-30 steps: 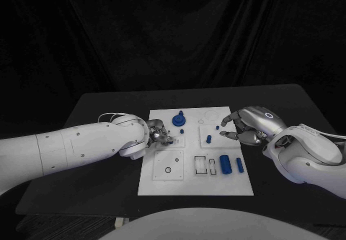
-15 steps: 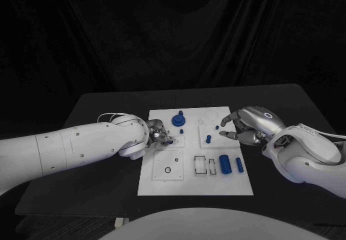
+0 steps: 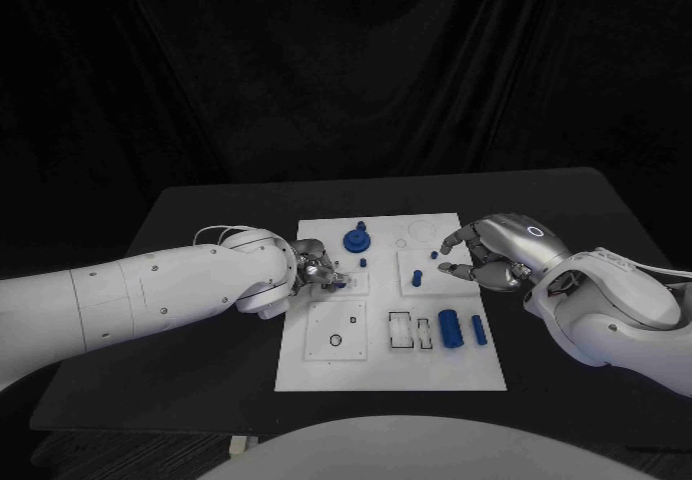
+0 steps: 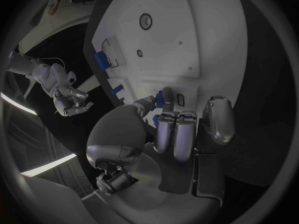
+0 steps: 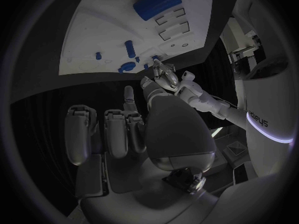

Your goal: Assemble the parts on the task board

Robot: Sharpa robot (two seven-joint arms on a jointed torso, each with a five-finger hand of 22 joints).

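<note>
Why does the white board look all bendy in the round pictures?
Both wrist views use fisheye lenses, so the board's straight edges curve there; in the head view the board keeps straight edges, bright against the dark table.

Black table with the white task board lying on it

The table (image 3: 202, 330) is black with a matte top, its near corners cut by shadow; the task board (image 3: 389, 372) lies flat at its middle, a long white plate with its short edges toward and away from the robot; bare dark tabletop shows on both long sides of the plate and beyond its far edge; in the left wrist view the board (image 4: 206, 30) lies flat on the dark table (image 4: 261, 109); in the right wrist view, the board (image 5: 99, 25) on the table (image 5: 56, 92).
</note>
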